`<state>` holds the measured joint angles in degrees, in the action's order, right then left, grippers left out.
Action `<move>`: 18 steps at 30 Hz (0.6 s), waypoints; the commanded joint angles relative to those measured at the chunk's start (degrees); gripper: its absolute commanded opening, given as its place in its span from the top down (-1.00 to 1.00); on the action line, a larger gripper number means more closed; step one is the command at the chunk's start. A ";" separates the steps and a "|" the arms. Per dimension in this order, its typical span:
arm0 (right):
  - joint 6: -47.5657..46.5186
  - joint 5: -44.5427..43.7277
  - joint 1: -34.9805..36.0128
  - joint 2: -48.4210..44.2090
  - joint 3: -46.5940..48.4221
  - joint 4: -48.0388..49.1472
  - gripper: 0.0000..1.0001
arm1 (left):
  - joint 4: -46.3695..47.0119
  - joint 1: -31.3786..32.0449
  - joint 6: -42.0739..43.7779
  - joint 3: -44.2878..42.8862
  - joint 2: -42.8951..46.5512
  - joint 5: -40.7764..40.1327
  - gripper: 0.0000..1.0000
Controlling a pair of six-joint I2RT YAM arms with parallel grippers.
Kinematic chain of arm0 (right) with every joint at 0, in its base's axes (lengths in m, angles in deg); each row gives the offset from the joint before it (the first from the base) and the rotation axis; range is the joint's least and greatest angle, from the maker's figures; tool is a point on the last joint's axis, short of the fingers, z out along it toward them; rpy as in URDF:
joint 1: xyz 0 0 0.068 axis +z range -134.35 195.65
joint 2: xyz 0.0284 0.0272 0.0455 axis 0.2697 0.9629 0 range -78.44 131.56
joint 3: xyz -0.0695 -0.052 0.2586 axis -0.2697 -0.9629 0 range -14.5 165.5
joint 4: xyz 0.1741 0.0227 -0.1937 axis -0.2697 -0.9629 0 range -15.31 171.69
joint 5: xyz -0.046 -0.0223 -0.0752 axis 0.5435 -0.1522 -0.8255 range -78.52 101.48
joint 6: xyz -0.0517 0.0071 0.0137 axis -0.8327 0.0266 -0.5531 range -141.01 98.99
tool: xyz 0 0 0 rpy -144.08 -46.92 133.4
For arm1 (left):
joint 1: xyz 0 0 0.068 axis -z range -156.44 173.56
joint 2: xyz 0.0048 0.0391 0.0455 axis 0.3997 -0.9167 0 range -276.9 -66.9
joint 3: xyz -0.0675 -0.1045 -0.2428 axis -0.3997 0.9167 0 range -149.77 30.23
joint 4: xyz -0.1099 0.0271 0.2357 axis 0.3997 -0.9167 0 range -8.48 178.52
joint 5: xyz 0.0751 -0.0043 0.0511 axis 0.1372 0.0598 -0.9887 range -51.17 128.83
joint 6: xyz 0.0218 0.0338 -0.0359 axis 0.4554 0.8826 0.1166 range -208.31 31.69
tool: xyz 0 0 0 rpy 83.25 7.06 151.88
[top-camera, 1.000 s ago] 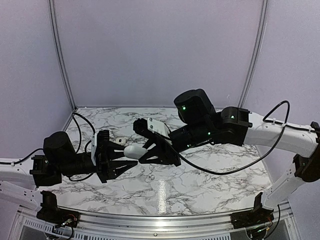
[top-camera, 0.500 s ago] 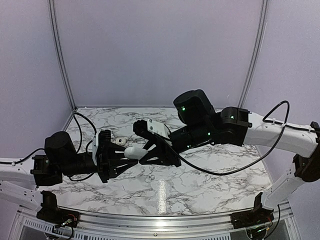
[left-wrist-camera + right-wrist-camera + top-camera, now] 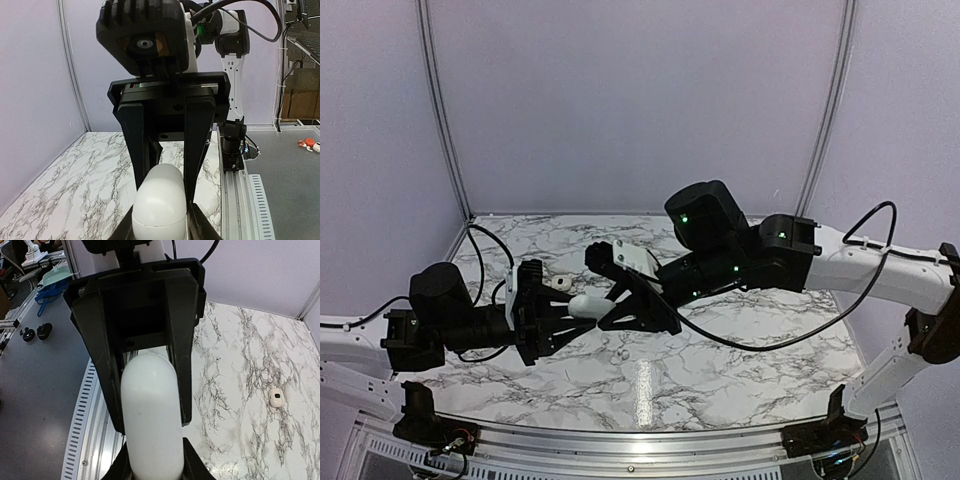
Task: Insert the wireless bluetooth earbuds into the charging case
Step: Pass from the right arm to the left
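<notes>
The charging case (image 3: 588, 305) is a glossy white pebble with its lid down, held in the air over the left middle of the marble table. My left gripper (image 3: 578, 318) is shut on one end and my right gripper (image 3: 612, 303) on the other, so the two sets of jaws meet nose to nose. In the left wrist view the case (image 3: 159, 200) fills the left gripper (image 3: 160, 216), with the right arm's black fingers (image 3: 197, 145) clamping its far end. The right wrist view shows the case (image 3: 150, 410) in the right gripper (image 3: 152, 460). One earbud (image 3: 275, 397) lies on the marble; it is a small white speck (image 3: 560, 283) just behind the left gripper.
The marble table (image 3: 720, 370) is walled by purple panels at the back and sides. A metal rail (image 3: 640, 440) runs along the near edge. The right arm's black cable (image 3: 770, 335) droops over the table's right half.
My left jaws have narrowed onto the case's end. Both grippers and the case have shifted very slightly; the right grip is unchanged.
</notes>
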<state>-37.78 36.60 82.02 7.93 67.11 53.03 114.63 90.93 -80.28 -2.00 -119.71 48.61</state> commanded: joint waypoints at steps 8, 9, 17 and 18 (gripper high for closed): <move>-0.54 -0.52 0.25 0.38 2.53 -0.64 0.90 | -0.42 -0.11 -0.40 -2.32 -0.22 -0.07 0.35; -0.54 -0.56 0.25 0.34 2.51 -0.64 0.90 | -0.44 -0.12 -0.39 -2.30 -0.26 -0.06 0.36; -0.50 -0.26 0.25 0.03 2.57 -0.63 0.91 | -1.03 -0.18 -0.52 -2.04 -0.42 0.33 0.27; -0.49 -0.24 0.25 0.03 2.67 -0.67 0.91 | -1.18 -0.14 -0.48 -2.08 -0.49 0.33 0.27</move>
<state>-37.78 36.43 82.02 8.14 67.11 52.41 113.82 90.93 -80.45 -2.61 -119.74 48.81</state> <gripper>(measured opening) 0.254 0.366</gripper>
